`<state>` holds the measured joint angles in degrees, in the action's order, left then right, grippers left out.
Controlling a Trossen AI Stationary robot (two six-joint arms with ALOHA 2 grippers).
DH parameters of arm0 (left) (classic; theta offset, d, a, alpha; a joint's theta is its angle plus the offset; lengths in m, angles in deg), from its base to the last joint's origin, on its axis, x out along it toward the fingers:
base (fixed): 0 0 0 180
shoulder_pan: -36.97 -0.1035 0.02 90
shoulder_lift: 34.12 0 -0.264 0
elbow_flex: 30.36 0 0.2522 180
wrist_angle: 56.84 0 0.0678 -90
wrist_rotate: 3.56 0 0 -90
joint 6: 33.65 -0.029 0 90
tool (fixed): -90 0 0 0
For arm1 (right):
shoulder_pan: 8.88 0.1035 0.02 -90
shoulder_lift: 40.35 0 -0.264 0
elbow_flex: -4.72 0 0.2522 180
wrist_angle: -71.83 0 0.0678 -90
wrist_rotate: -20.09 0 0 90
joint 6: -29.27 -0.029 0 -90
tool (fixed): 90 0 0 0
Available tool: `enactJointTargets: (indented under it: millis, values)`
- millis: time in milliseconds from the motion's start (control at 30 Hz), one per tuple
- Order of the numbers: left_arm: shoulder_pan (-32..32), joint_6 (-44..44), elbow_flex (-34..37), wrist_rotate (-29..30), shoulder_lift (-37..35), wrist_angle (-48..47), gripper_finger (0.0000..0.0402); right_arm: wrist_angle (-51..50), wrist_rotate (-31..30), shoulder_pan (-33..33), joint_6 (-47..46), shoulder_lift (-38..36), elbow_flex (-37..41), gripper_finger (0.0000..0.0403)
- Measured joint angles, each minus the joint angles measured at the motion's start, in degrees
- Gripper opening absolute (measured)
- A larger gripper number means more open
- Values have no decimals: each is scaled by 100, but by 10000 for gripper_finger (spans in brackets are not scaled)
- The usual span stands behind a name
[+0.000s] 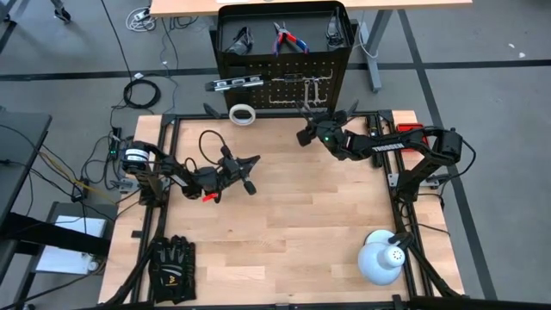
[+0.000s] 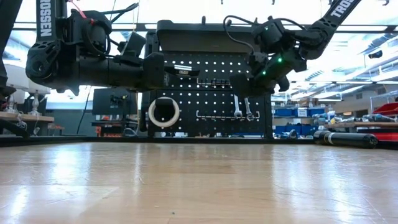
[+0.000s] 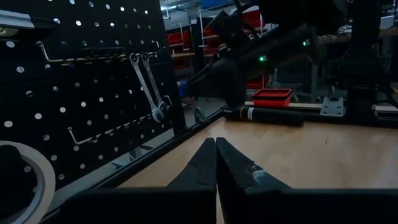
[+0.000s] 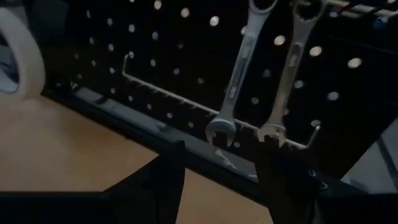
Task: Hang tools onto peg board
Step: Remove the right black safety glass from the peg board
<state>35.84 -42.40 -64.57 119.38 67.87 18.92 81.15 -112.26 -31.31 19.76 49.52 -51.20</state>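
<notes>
The black peg board [image 1: 284, 86] stands at the table's far edge. Two silver wrenches [image 4: 242, 81] hang by their ring ends from a hook on its front and also show in the left wrist view [image 3: 146, 81]. The white tape roll [image 2: 163, 112] hangs on the board's left part, and the dark level bar [image 1: 231, 83] sits higher up. Red-handled pliers [image 1: 288, 39] and black-framed glasses [image 1: 241, 39] lie in the top tray. My right gripper [image 4: 221, 174] is open and empty, just in front of the wrenches' lower ends. My left gripper [image 3: 216, 155] is shut and empty above the table's left middle.
Black gloves [image 1: 172, 267] lie at the near left corner. A white dome lamp [image 1: 381, 258] stands at the near right. A small red box [image 3: 268, 97] and a black cylinder [image 3: 267, 115] lie at the far right edge. Bare wood lies in the middle.
</notes>
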Motion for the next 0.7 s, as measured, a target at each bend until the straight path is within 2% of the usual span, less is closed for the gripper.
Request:
enactJointTargets:
  millis: [67,200,267,367,500,700]
  values:
    - [0,1,0,0,0,0,0,-31,337,11,-1,0,0,198]
    - [0,0,0,0,-2,2,0,-279,1749,139,-202,2,0,198]
    - [0,1,0,0,-2,2,0,-602,2150,315,-548,3,0,199]
    - [0,0,0,0,-2,4,0,-964,2144,702,-829,4,4,199]
    - [0,27,0,0,-2,3,0,-748,1417,1219,-857,4,4,199]
    - [0,38,0,0,-2,2,0,-430,1235,1616,-228,4,4,199]
